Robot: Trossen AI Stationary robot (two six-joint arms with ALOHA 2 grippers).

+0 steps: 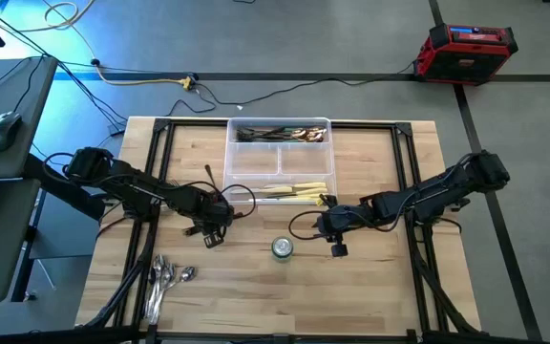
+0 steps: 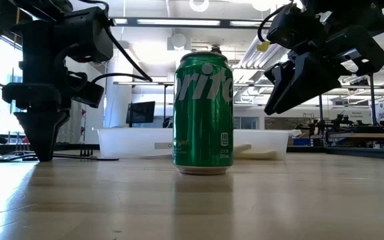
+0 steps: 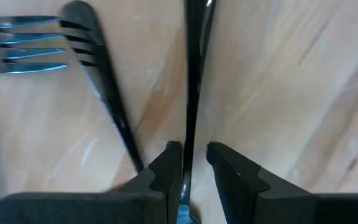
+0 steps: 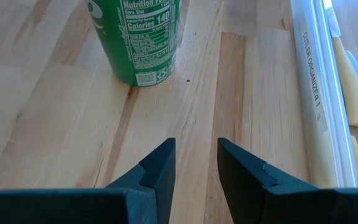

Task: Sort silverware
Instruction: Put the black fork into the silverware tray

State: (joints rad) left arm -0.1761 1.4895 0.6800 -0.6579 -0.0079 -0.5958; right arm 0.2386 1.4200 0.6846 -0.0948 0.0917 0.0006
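The wooden table carries a clear divided tray at its far middle: dark utensils fill the back compartment and cream-handled knives lie along the front one. A green soda can stands upright near the table's centre, in front of the tray. A cluster of shiny silver spoons lies at the near left corner.

The left end effector points down at the table left of the can, its fingers part open on either side of the slim dark handle of a fork, which runs straight out between them (the tines are out of view). A second dark fork lies flat on the wood just beside it, tines spread.

The right end effector hovers above the table right of the can, near the tray's front wall, jaws apart and holding nothing.
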